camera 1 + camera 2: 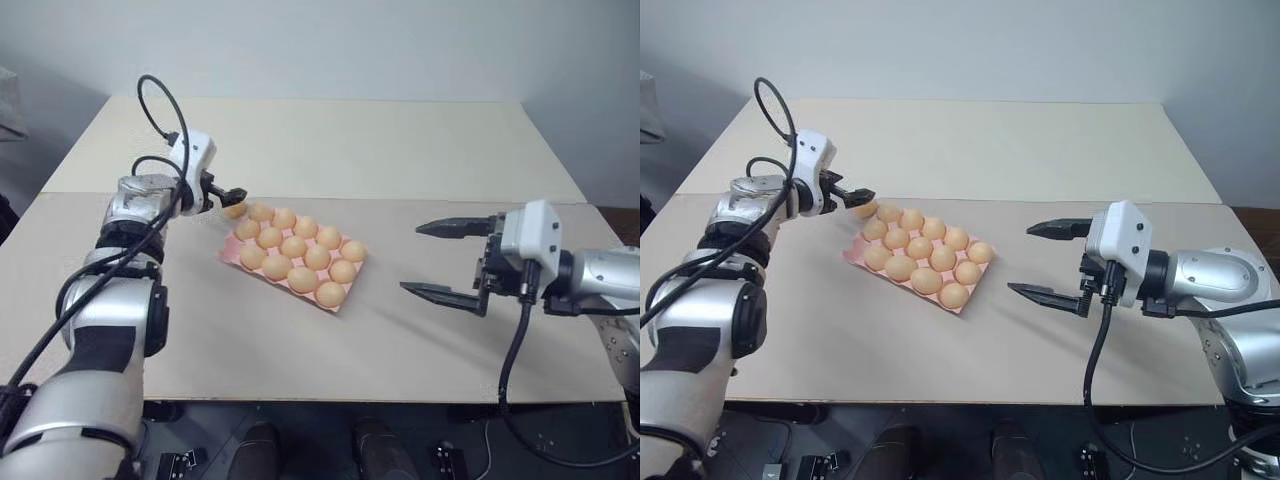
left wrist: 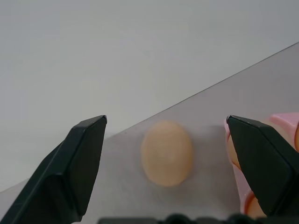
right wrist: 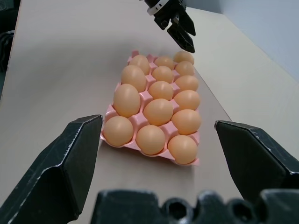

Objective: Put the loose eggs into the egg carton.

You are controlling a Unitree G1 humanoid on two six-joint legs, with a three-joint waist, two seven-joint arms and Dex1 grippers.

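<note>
Left wrist view shows us one loose egg [image 2: 167, 153] on the table [image 1: 400, 150] between our wide-spread left gripper [image 2: 163, 140], just beside the nearly full egg carton [image 1: 236, 255]; our right gripper [image 1: 437, 260] gapes empty, well apart from the carton.

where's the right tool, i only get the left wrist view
observer: The right tool hovers open over the table, right of the carton and apart from it.
operator: any other loose eggs out there
observer: I see just one, the egg on the table at the carton's far left corner, in front of the open left tool.
operator: room left in the carton
observer: It is nearly full; the cup at its near left corner looks empty.
</note>
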